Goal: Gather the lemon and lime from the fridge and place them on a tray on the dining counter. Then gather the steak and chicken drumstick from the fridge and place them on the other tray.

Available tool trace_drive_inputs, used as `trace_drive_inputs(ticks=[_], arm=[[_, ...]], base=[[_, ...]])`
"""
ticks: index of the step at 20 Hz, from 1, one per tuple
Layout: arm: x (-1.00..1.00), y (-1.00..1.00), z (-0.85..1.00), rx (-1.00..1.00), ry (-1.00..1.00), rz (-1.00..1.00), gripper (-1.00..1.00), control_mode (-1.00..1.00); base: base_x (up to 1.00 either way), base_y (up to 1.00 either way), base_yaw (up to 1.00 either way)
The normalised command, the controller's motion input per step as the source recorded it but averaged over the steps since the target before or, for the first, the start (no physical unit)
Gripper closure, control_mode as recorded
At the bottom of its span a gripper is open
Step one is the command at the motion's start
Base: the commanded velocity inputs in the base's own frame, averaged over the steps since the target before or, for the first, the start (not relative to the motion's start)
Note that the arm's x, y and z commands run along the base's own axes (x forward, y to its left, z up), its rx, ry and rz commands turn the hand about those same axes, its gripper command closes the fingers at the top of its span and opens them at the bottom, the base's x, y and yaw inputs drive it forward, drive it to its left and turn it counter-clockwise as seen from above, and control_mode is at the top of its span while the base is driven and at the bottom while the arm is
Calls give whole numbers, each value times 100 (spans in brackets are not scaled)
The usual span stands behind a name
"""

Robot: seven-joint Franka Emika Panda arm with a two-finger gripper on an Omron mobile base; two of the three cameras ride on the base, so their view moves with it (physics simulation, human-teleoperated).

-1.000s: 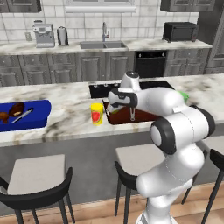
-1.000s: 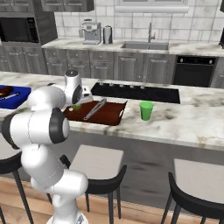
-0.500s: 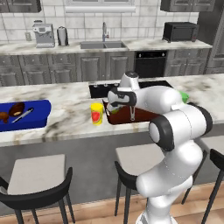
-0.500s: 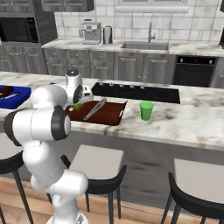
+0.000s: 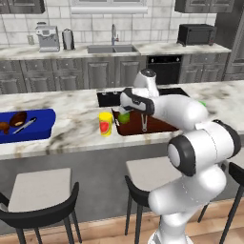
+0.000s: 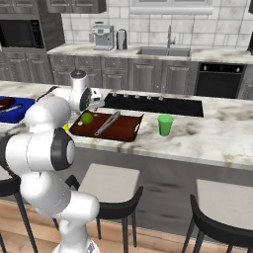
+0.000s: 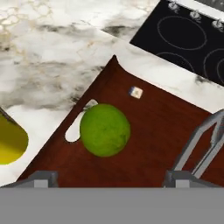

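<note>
The lime (image 7: pixel 105 130), a small bright green ball, lies in the left corner of the red-brown tray (image 7: pixel 153 131) on the dining counter (image 5: pixel 76 112). My gripper (image 7: pixel 111 179) hovers just above it, open, its fingertips (image 7: pixel 41 177) raised clear of the lime. From the base views the lime (image 5: pixel 124 117) (image 6: pixel 87 118) sits right under the gripper (image 5: pixel 123 112) (image 6: pixel 89 111). A metal utensil (image 6: pixel 107 123) lies along the tray (image 6: pixel 123 129). The blue tray (image 5: pixel 43 125) at the far left holds dark brown pieces, too small to tell apart. The lemon is out of view.
A yellow cup (image 5: pixel 105 123) with a red mark stands just left of the red-brown tray. A green cup (image 6: pixel 165 124) stands to its right. A black cooktop (image 6: pixel 153 104) lies behind the tray. Black-backed stools (image 5: pixel 40 195) line the counter's front.
The gripper has gone from shut to open and let go of the lime, which now rests in the tray. The arm has lifted up from the lime.
</note>
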Motion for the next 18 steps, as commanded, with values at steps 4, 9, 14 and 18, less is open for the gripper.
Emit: trace_drive_inputs(ticks=[4, 9, 14, 18], arm=[[-59, -26, 58, 0, -4, 0, -100, -100], [-89, -28, 49, 0, -4, 0, -100, -100], [-100, -25, 52, 0, -7, -3, -100, -100], [-100, -21, 55, 0, -5, -4, -100, -100]], base=[[0, 0, 0], [0, 0, 0], [0, 0, 0], [0, 0, 0]])
